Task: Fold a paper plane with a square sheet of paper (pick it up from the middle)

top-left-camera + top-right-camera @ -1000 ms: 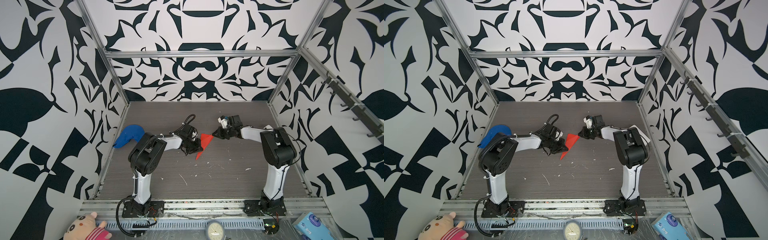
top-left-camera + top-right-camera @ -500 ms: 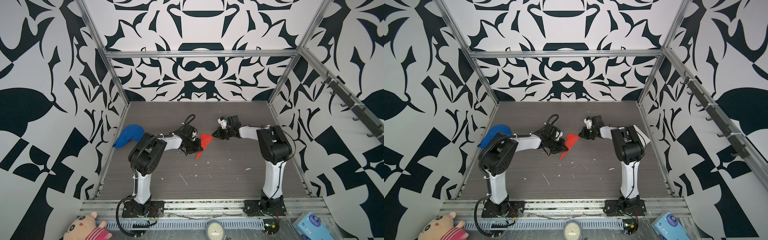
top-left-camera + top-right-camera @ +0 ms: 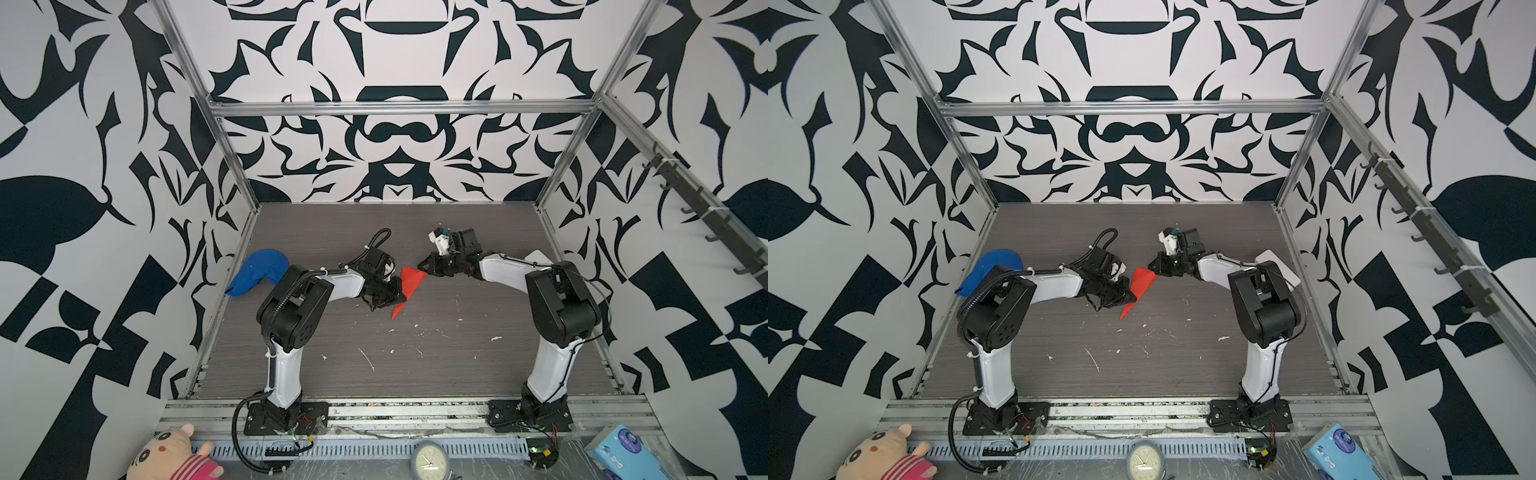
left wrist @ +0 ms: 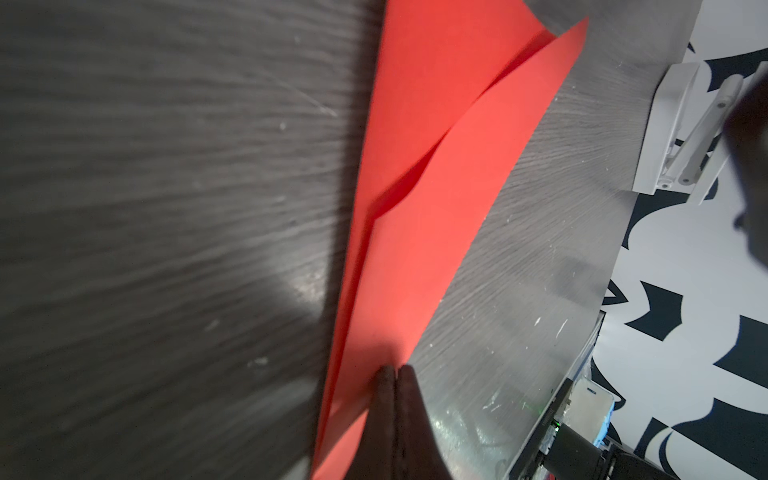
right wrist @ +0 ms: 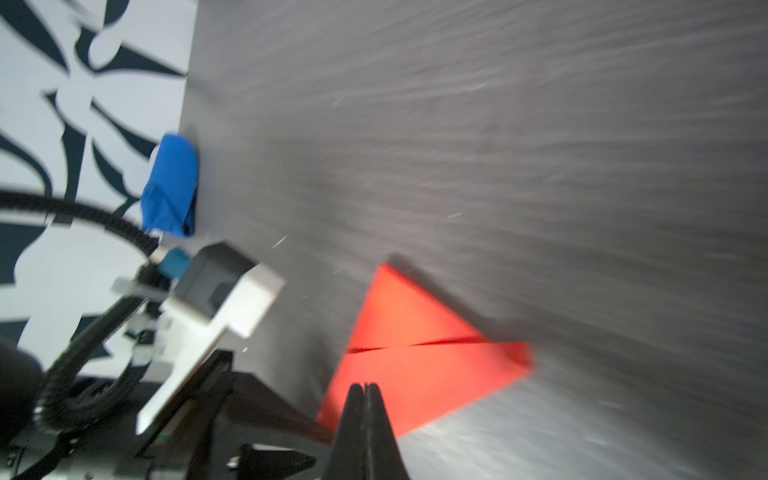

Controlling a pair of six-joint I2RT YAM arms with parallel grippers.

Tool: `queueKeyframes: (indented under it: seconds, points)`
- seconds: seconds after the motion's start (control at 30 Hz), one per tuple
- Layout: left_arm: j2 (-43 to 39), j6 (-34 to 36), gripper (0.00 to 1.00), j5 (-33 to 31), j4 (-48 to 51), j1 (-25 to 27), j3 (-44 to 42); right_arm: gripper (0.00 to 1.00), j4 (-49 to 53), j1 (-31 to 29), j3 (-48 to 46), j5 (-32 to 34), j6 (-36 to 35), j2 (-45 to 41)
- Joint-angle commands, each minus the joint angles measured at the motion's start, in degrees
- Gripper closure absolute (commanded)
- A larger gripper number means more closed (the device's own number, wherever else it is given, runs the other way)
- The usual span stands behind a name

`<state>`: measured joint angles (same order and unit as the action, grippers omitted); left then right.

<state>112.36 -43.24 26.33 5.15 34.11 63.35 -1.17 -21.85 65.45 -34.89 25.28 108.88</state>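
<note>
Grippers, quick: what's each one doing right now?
Left gripper: shut, tips against the folded red paper; no grip visible.
Right gripper: shut, tips over the same paper.

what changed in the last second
Very little. The right arm swayed slightly toward the middle and back at the elbow. The right end effector stayed shut at a corner of the red paper, and the left end effector stayed shut at its edge. The paper and the blue cloth did not move.

Probably a robotics lab test cell: aluminium frame [image 3: 399, 109], black-and-white patterned walls [image 3: 83, 208], slotted cable duct [image 3: 353, 449] along the near edge.
</note>
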Motion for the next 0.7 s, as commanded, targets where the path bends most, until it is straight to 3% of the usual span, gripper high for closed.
queueKeyframes:
  seconds: [0.0, 0.33, 0.53, 0.67]
  points:
    - [2.4, 0.4, 1.00, -3.2, 4.4, -0.3, 0.3, 1.00, 4.2, -2.3, 1.9, -1.8, -1.9, 2.2]
    - [2.3, 0.4, 1.00, -3.2, 5.1, -0.2, 0.5, 1.00, 7.4, -3.2, 0.8, -4.0, -5.4, 4.2]
    - [-0.1, 0.3, 1.00, -2.3, 4.5, -0.2, 0.1, 1.00, 7.7, -1.9, -0.6, 0.0, -5.6, 6.2]
    - [-3.3, -0.2, 0.88, 0.1, 3.1, 0.2, -2.1, 1.00, 8.4, -1.5, -0.1, 2.1, -5.2, 7.6]
